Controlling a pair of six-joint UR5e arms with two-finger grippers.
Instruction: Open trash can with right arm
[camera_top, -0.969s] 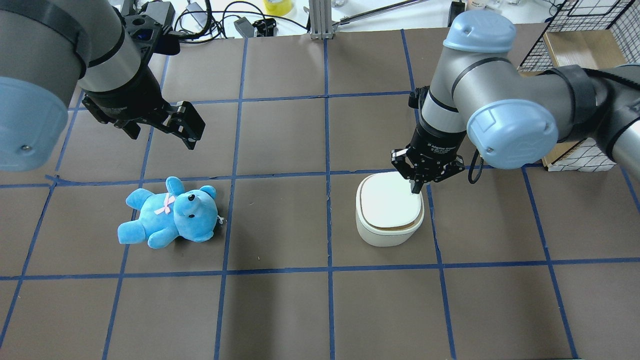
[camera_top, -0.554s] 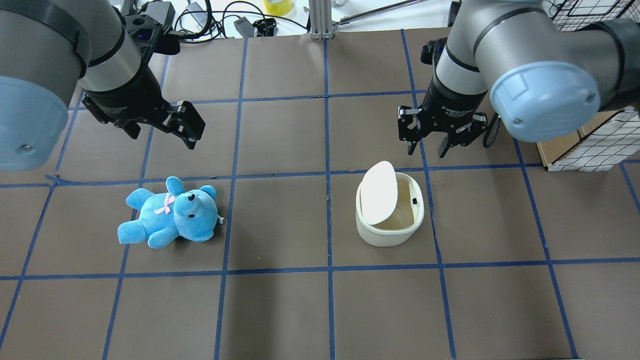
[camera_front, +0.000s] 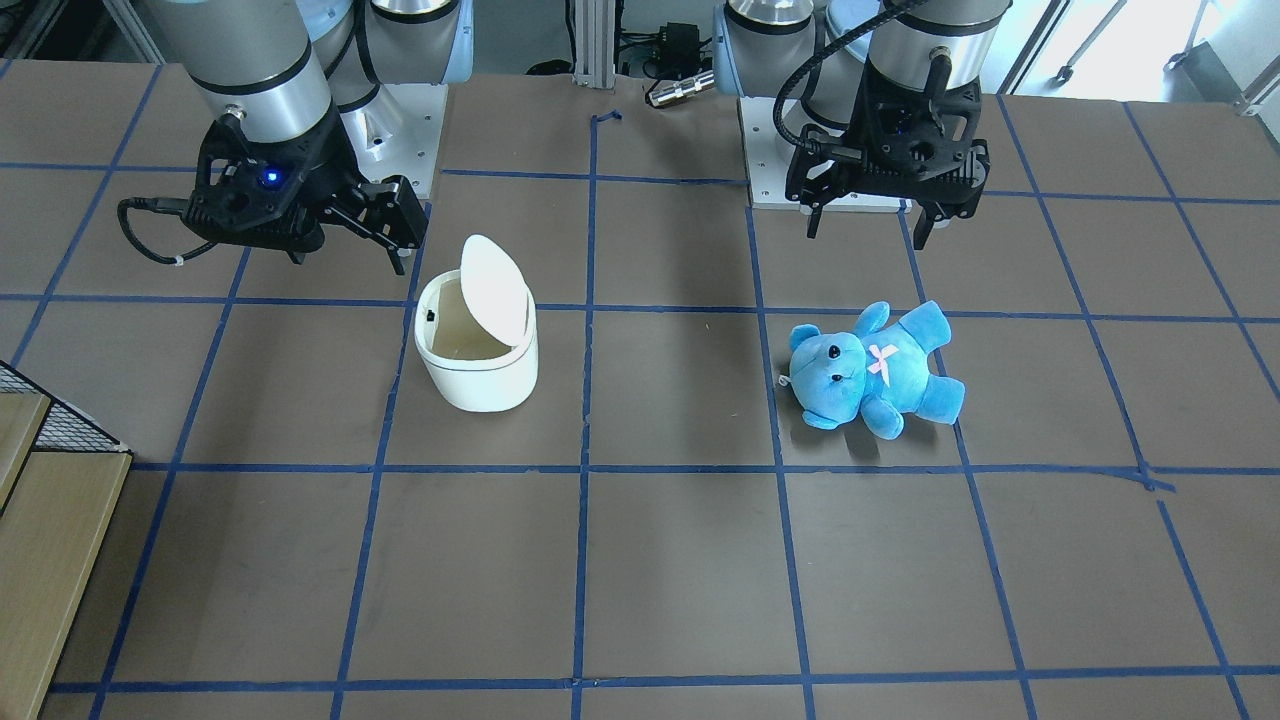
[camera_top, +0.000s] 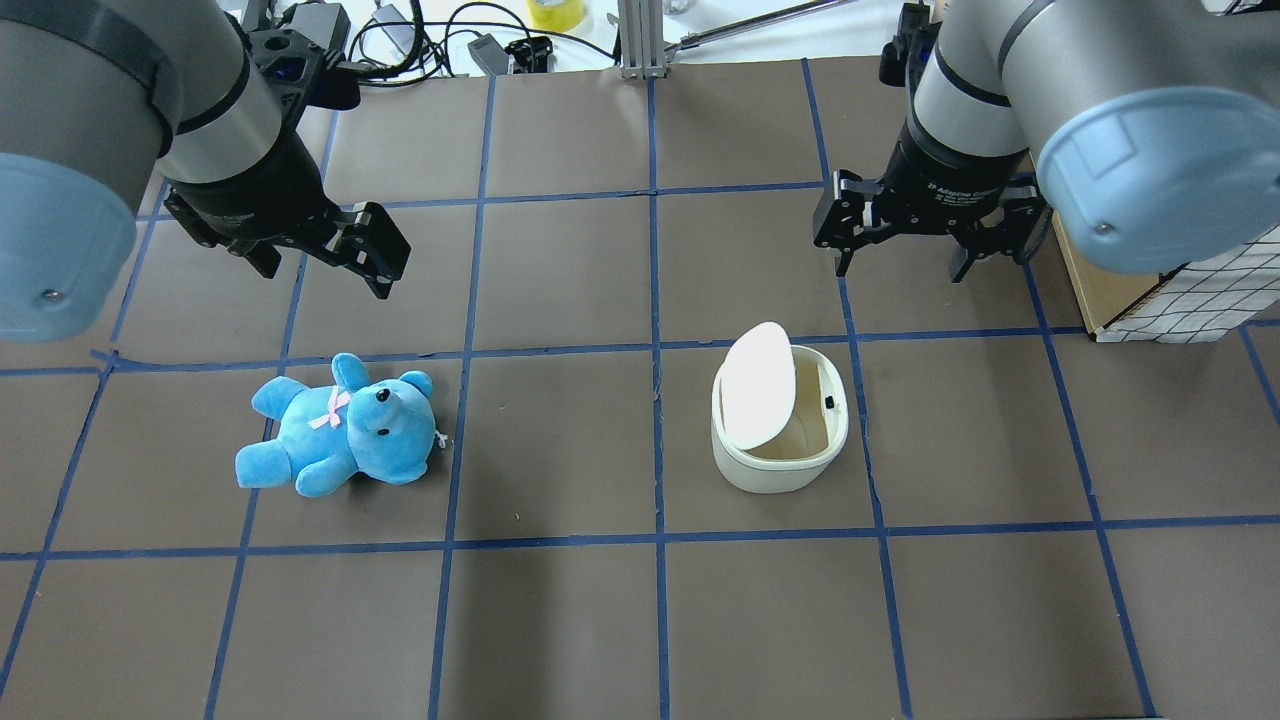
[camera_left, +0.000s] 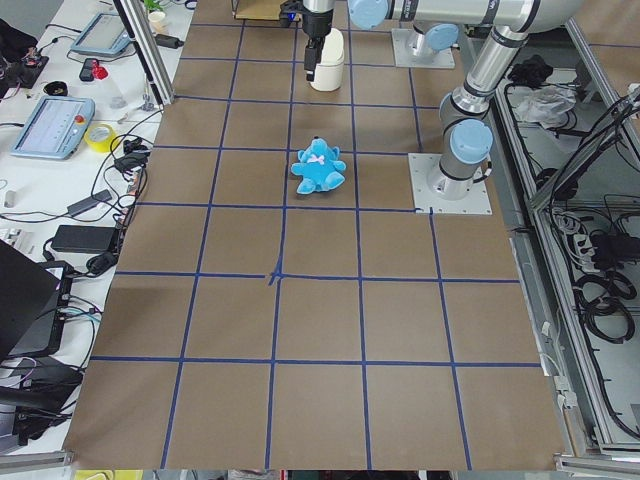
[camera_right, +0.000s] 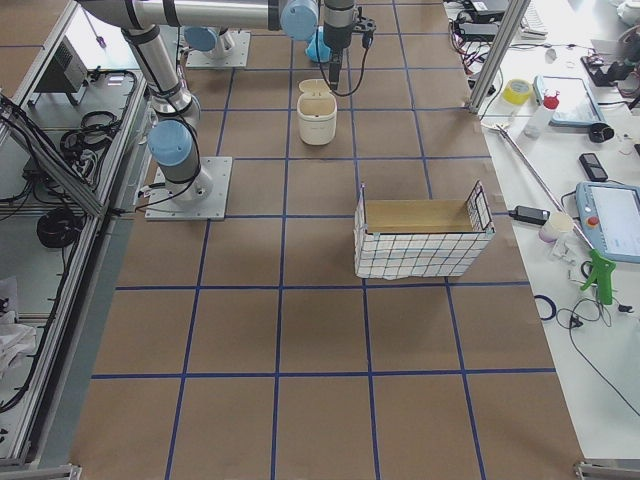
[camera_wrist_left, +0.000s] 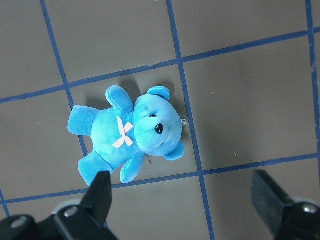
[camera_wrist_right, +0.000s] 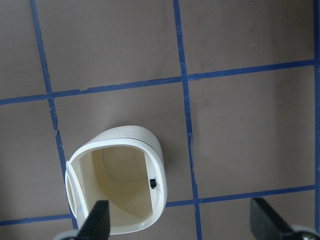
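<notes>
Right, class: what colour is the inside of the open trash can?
Beige, a pale cream. The trash can shows its inside best in the right wrist-mounted view.

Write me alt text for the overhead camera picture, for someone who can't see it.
A small white trash can stands on a brown table taped into a blue grid, its flip lid raised and the beige inside showing. The right gripper hovers open beyond it, touching nothing. To the left, a blue teddy bear lies near the open left gripper.
</notes>
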